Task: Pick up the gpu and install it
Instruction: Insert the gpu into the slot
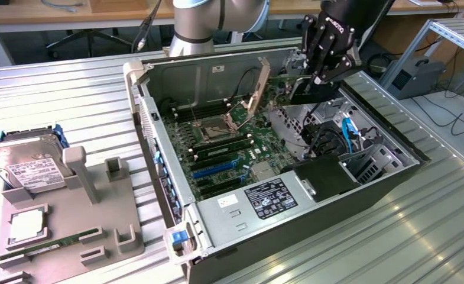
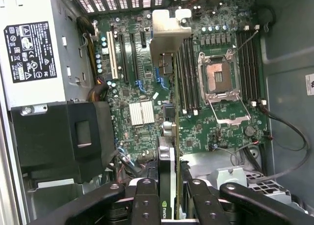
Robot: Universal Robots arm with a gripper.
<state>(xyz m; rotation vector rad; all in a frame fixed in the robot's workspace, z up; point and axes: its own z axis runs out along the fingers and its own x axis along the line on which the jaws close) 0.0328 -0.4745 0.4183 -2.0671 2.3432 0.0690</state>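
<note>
As the wrist view shows, the gripper (image 2: 171, 185) is closed on the gpu (image 2: 167, 154), with one black finger (image 2: 146, 198) pressed against each flat face and the card held on edge between them. The card's silver bracket (image 2: 169, 36) sits at the end away from the gripper. In the exterior view the gripper (image 1: 324, 76) stands over the far right part of the open computer case (image 1: 311, 225). The gpu (image 1: 301, 94) hangs below it, above the motherboard (image 1: 240, 148) and to the exterior view's right of the open processor socket (image 1: 216, 129). The card appears clear of the board, though its lower edge is hidden and contact cannot be confirmed. Blue expansion slots (image 1: 216, 170) lie nearer, towards the power supply (image 1: 267, 198) at the case's near end, and the card stands apart from them. On the exterior view's left, outside the case, a grey fixture (image 1: 97, 236) carries a hard drive (image 1: 26, 168) at its far end and a narrow green memory stick (image 1: 50, 244) near its front edge.
</note>
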